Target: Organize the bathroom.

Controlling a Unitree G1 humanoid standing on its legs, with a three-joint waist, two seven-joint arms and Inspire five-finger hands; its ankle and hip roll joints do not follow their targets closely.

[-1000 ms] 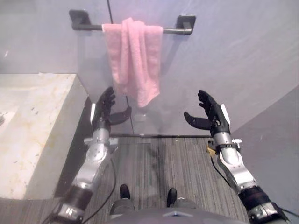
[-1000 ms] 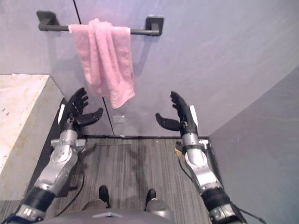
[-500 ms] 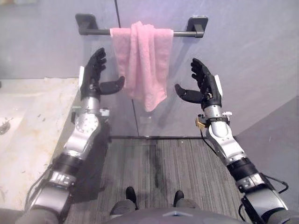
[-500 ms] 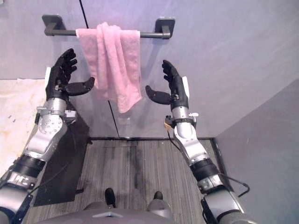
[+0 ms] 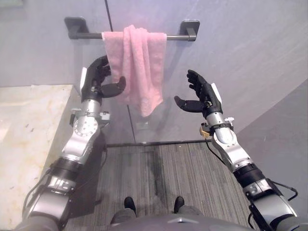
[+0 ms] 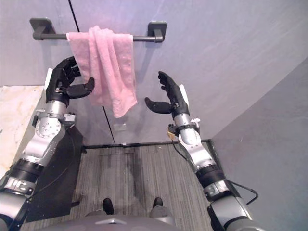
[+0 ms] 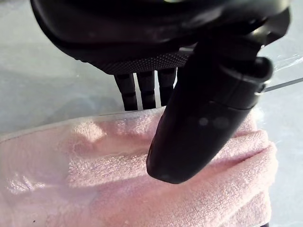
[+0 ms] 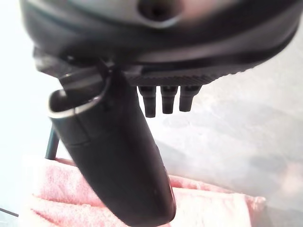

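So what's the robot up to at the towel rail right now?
A pink towel hangs bunched over the dark wall rail. The left hand is at the towel's left edge, fingers behind the cloth and thumb in front, closing on it but not clearly gripping. The right hand is open in the air to the towel's right, apart from it. A pale stone counter stands at the robot's left.

Pink towel hangs bunched over the dark wall bar. My left hand is at the towel's left edge, fingers behind the cloth, thumb in front. My right hand is open, off to the towel's right, not touching. Pale counter at left.
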